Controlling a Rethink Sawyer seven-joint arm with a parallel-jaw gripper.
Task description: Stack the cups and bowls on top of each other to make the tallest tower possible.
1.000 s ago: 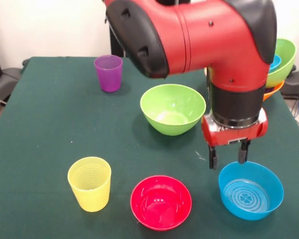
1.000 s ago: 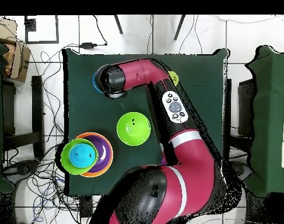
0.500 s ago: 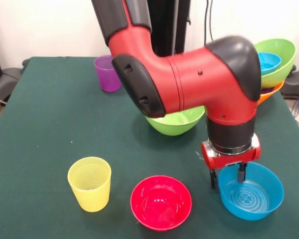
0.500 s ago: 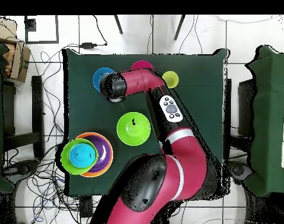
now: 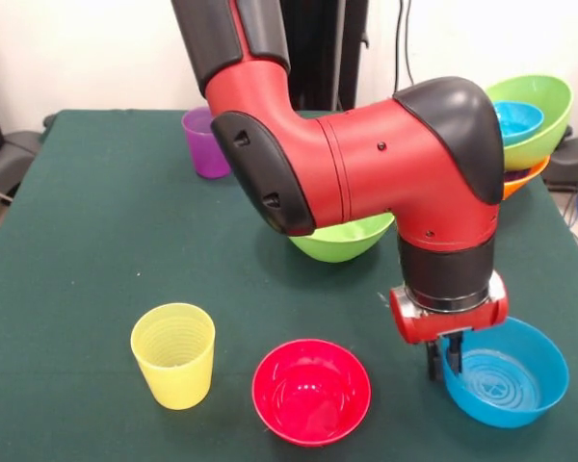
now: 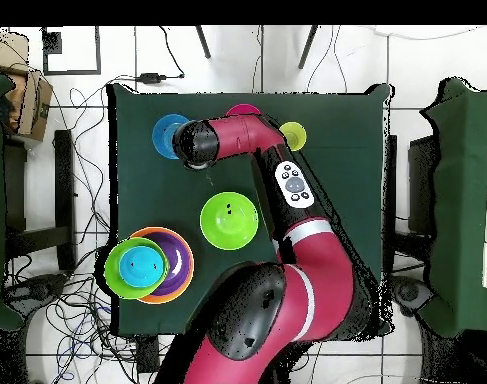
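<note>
Front view: we see gripper low at lower right of frame, fingers astride near-left rim of blue bowl. Jaws closed on rim, we judge. Tower at upper right.

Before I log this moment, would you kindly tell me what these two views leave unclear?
- Gripper at the blue bowl's rim: front view does not settle the grip; overhead, the arm covers it.
- Purple cup: partly behind the arm in front; hidden overhead.
- Lone green bowl: mostly behind the arm in front.
- Tower: partly behind the arm in front.
</note>
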